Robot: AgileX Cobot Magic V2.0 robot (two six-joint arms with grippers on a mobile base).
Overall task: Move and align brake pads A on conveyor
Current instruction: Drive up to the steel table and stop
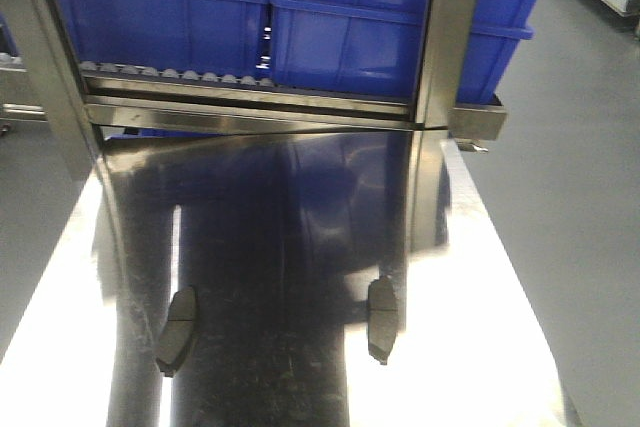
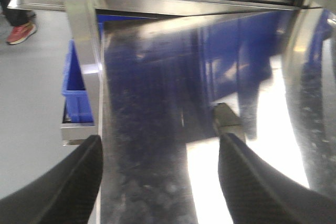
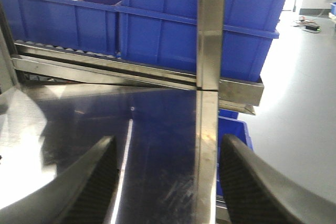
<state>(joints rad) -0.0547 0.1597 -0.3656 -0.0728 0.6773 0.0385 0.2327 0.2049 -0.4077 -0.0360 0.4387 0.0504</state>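
Two brake pads A lie lengthwise toward the steel table (image 1: 500, 297) near edge, the left pad (image 1: 177, 330) left of centre and the right pad (image 1: 382, 319) right of centre. The left gripper (image 2: 160, 148) gapes wide and empty, with a pad (image 2: 227, 121) just ahead of one finger. The right gripper (image 3: 168, 148), a little less wide but also empty, views none, so the left arm seems nearer.
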